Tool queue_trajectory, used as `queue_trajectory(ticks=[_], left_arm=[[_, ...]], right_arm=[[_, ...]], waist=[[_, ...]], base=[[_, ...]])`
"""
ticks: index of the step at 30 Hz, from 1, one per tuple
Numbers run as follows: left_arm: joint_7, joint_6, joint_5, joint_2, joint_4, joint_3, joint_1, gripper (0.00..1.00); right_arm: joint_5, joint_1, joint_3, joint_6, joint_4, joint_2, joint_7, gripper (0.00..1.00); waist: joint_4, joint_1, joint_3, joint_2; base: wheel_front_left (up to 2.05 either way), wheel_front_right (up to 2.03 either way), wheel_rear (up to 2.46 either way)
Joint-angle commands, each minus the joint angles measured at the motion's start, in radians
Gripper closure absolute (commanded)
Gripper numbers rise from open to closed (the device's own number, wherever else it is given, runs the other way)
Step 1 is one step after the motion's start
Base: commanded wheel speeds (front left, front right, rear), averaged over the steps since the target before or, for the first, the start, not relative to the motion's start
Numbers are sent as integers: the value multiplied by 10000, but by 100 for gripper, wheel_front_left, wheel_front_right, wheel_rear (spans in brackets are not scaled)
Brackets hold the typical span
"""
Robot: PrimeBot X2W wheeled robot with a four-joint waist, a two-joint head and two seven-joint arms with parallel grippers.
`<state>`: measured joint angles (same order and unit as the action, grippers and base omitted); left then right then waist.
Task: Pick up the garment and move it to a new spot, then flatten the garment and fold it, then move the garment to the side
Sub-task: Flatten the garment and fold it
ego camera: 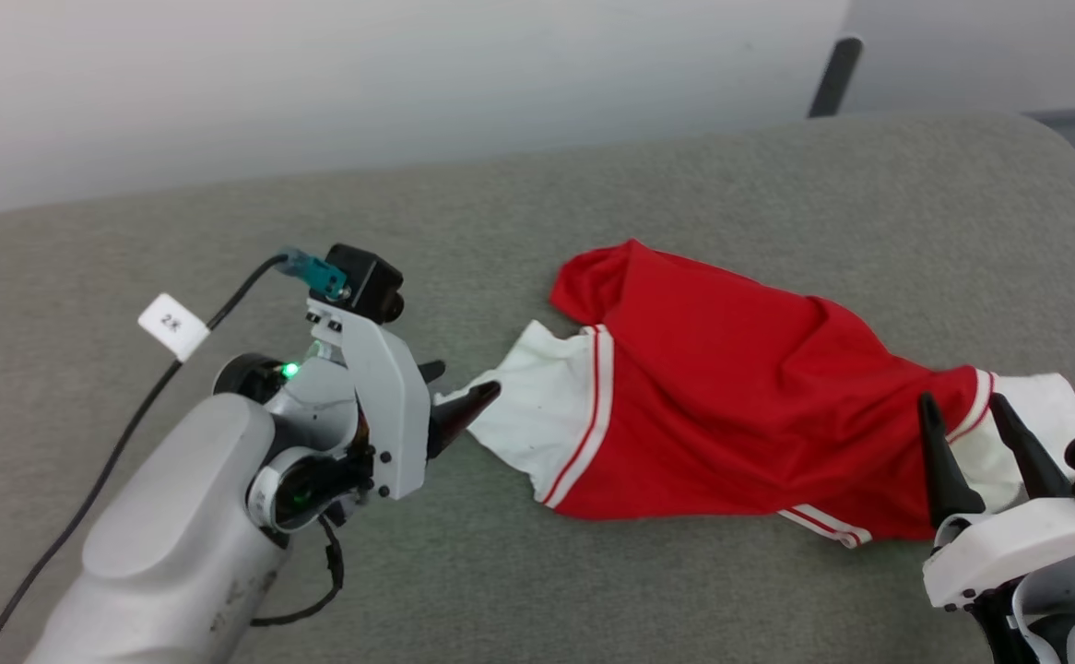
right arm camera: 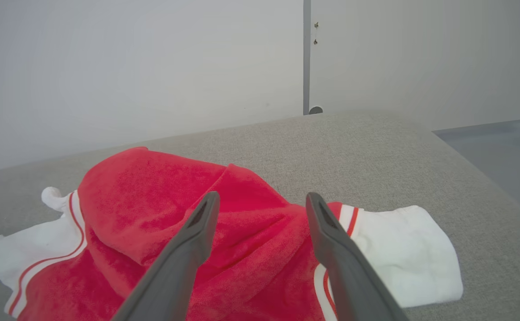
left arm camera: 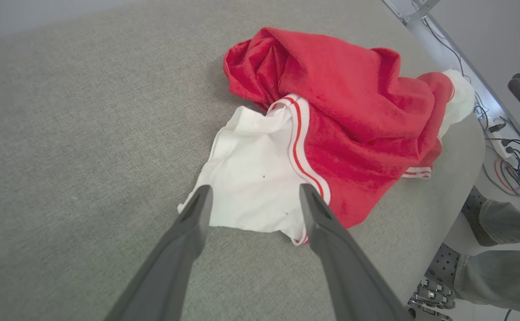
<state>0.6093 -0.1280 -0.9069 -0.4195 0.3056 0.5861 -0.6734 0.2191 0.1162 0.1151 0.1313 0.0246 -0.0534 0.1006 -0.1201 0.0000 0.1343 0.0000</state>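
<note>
- Right gripper, nearest the head camera at lower right: jaws spread wide, nothing between them. Fingers point at the right end of the garment, astride the striped seam where red meets the right white sleeve.
- Right wrist view agrees: right gripper gaping above the red body of the garment. Contact can't be judged.
- Left gripper is also wide open and empty. One fingertip overlaps the edge of the left white sleeve.
- In the left wrist view the left gripper has its two fingers astride that sleeve's near edge. Touching or just above: can't tell.
- Garment lies crumpled and unfolded on the grey padded surface, right of centre, close to the near right edge.
- Judged step: first one, the pickup. Both claws are poised, one at each end, with no grip yet.
- Next move calls for dropping the fingers onto cloth, closing on one sleeve each, then lifting together so the cloth doesn't bunch further.
- Writing: white tag on the left arm's cable starts with "2"; second character unclear. No print is readable on the garment.
- Farthest: a person's legs beside the surface.
</note>
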Motion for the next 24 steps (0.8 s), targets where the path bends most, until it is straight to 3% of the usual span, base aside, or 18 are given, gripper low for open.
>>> queue_trajectory(ticks=[1,17,24], left_arm=[[131,-38,-17,-5,298,70,-180,0],[487,-30,834,-81,3255,1060,-1079,0],[630,-15,403,364,3989,1289,-1243,0]], right_arm=[[33,144,-85,-10,40,28,-91,0],[358,419,-420,-8,456,41,-444,0],[419,552,-413,-10,513,42,-510,0]], waist=[[-472,0,414,0],[-1031,0,1013,0],[-1017,0,1152,0]], base=[[0,0,0],[0,0,0],[0,0,0]])
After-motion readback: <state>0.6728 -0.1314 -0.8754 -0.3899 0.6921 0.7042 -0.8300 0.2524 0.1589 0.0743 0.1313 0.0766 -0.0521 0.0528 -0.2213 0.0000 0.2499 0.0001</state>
